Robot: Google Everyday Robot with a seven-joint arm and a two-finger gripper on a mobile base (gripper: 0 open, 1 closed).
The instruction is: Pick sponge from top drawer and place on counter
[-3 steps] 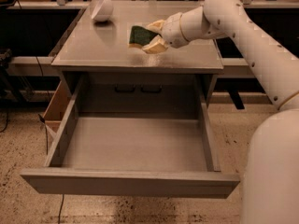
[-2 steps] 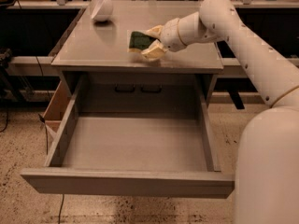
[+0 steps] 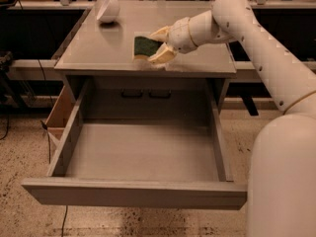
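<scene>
While your pincer [image 3: 157, 47] releases the sponge [image 3: 143, 45] over the grey surface [image 3: 98, 51], a white bowl [image 3: 107, 8] sits at its far left corner; the drawer [image 3: 133, 194] below stands open above speckled floor [image 3: 24, 137]

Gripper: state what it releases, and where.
The gripper releases the sponge, low over the counter.

gripper [image 3: 153, 47] releases sponge [image 3: 143, 45] over the counter [image 3: 98, 53]; top drawer [image 3: 133, 195] open
</scene>
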